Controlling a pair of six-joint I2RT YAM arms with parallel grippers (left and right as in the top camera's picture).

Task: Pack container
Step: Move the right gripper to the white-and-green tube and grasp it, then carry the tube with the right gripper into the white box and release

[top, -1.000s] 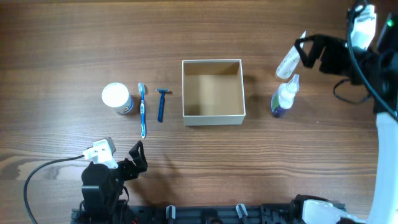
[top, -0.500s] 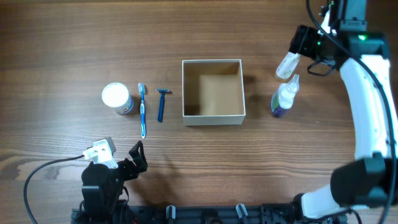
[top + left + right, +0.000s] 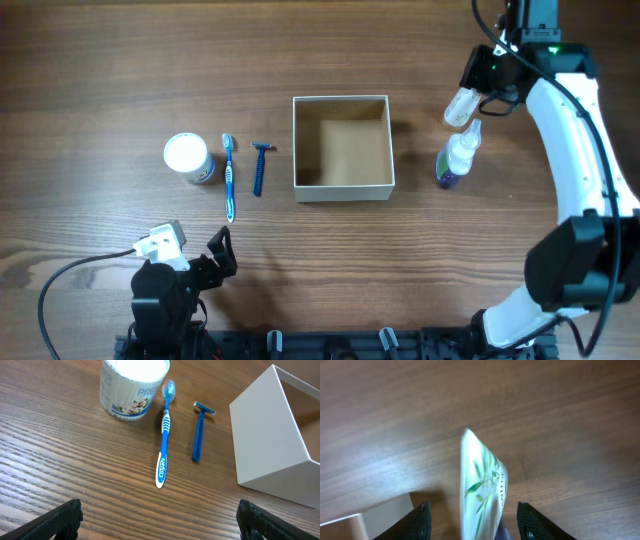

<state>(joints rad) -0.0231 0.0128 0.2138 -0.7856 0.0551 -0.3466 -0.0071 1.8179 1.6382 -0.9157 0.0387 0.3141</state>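
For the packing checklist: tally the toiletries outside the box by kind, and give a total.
Jar: 1
Toothbrush: 1
Razor: 1
Bottle: 1
Tube: 1
Total: 5, all outside the container

1. Here's the container point(image 3: 345, 150), sitting flat near the middle of the worktop point(image 3: 420, 260): a square, shallow cardboard box.
2. The walls are white on the outside and along the rim, and the inside is tan-brown.
3. It's lidless, with its mouth facing straight up, and the tan floor shows from wall to wall.
4. A soft shadow falls along the inner left side.
5. Its sides run square with the wood grain, with no tilt at all.
6. From the left wrist view, one corner points towards the camera, with plain white walls either side and a sliver of tan inside.
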